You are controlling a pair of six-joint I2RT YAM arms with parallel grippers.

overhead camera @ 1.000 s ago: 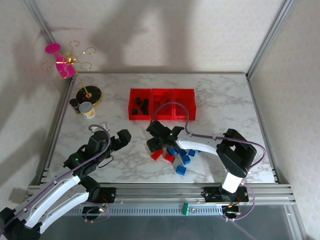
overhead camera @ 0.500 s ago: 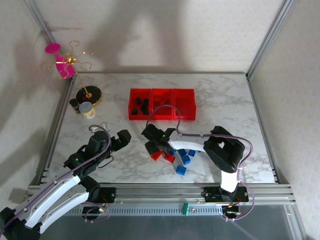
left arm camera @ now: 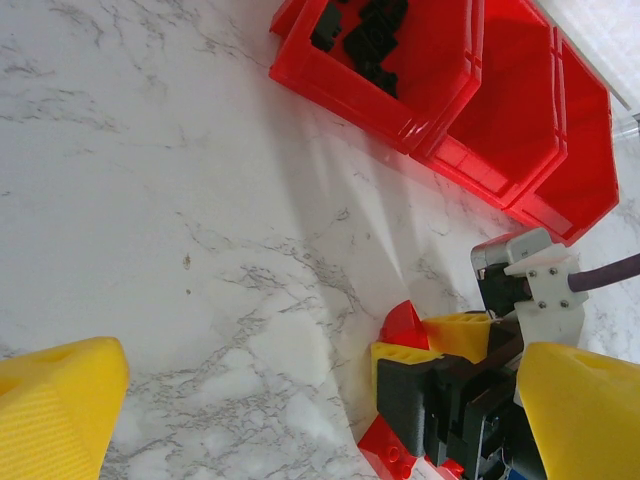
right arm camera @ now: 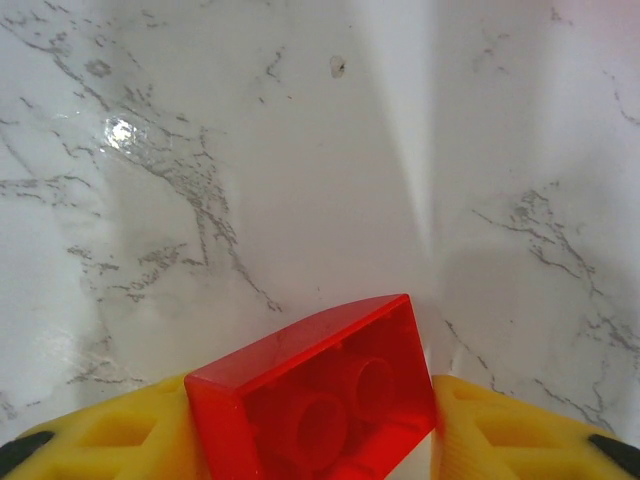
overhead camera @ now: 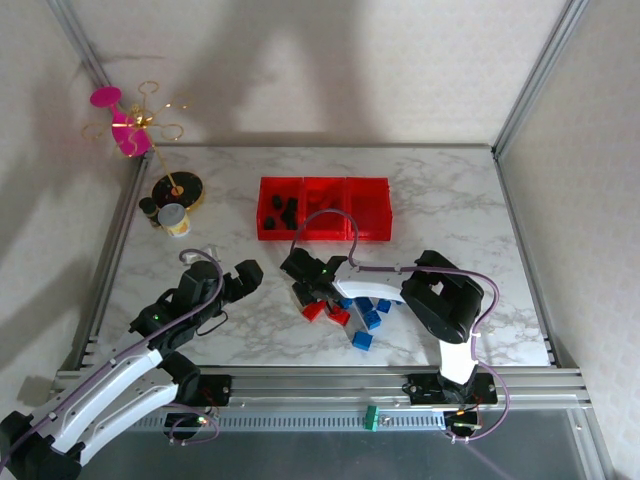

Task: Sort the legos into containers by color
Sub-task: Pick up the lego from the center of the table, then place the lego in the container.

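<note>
- The left fingers [overhead camera: 243, 277] hung spread wide over the desk [overhead camera: 450, 200], holding nothing, at 9 o'clock from the loose legos [overhead camera: 358, 318].
- The right fingers [overhead camera: 301, 293] pinched a red brick [right arm camera: 315, 400] at that pile's 9 o'clock edge. In the wrist view its long axis ran finger to finger, roughly 9 to 3 o'clock.
- The containers [overhead camera: 325, 237] lay at about 12 o'clock from that grip, with black bricks [overhead camera: 283, 210] in the left compartment. I judged the right arm the nearer one, needing a short carry forward.
</note>
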